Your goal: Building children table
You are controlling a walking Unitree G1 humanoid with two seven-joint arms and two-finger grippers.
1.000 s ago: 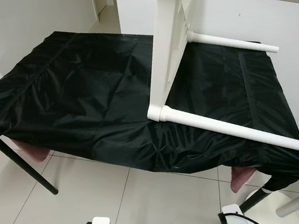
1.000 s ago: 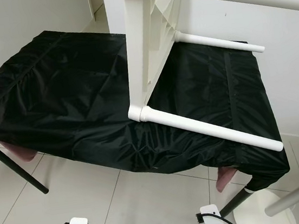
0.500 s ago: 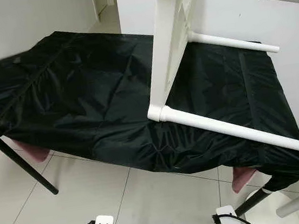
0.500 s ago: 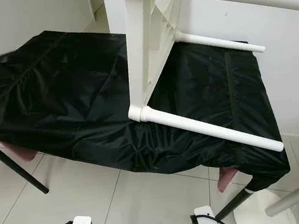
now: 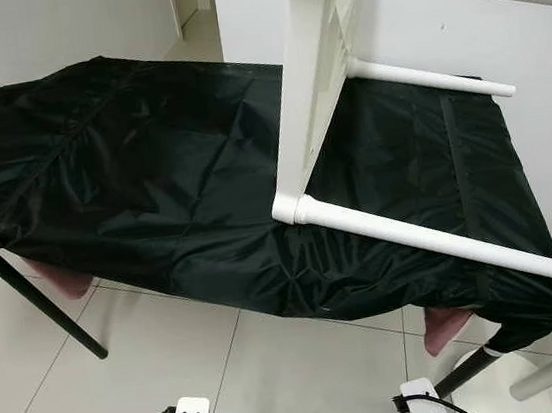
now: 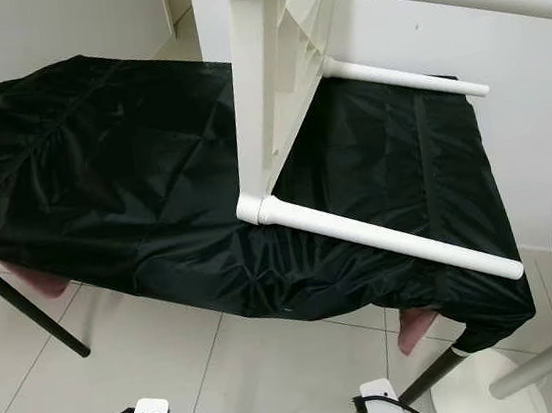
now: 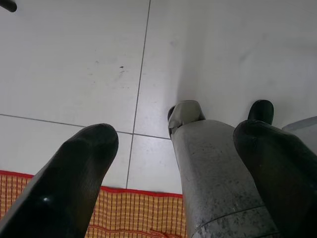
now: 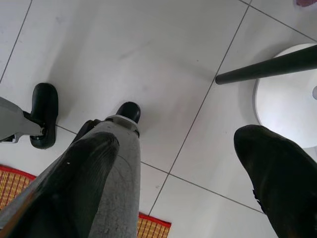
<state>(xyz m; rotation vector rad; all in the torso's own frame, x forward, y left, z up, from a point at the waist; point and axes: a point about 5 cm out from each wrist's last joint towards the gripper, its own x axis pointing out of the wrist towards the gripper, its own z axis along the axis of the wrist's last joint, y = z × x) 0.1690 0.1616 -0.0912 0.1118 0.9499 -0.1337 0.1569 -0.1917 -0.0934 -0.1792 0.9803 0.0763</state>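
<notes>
The white table point(image 5: 317, 111) lies tipped on the black-covered counter point(image 5: 132, 184), legs out for building. The left pincer point(image 7: 173, 168) and right pincer point(image 8: 178, 178) hang wide apart, holding nothing.

A white children's table point(image 5: 310, 112) lies tipped on the black cloth point(image 5: 152, 181), its legs point(image 5: 426, 236) barring the right half. The cloth's left half lies open. Below, the tiled floor point(image 5: 277, 378) gives free room, bounded by a black leg point(image 5: 41, 306) and a fan base point(image 6: 480, 393).
</notes>
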